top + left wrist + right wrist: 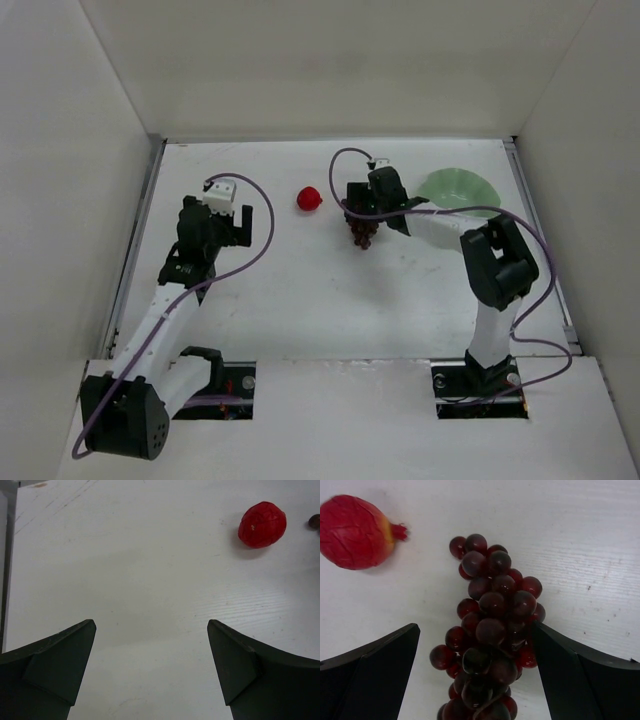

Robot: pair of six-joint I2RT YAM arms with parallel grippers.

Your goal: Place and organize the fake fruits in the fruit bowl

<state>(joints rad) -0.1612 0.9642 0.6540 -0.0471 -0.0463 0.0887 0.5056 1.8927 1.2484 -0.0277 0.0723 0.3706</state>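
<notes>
Overhead: grape bunch (361,234) lies on the counter (300,310) directly under the right claw (364,216). The red fruit (310,198) sits near on its left and the mint bowl (458,184) near on its right, with no fruit showing in it. The left claw (236,220) hangs well apart from all three. Left wrist: jaws spread wide and empty over bare counter, with the red fruit (262,524) ahead to the right. Right wrist: jaws spread fully, straddling the bunch's thick middle (490,630). The right-hand jaw is at the berries' edge, and nothing is gripped yet. We judge the bunch light, loosely jointed and floppy, so we would take it across that dense middle, not by stray end berries. The red fruit looks glossy and prone to roll, so we would take it across its widest part.
</notes>
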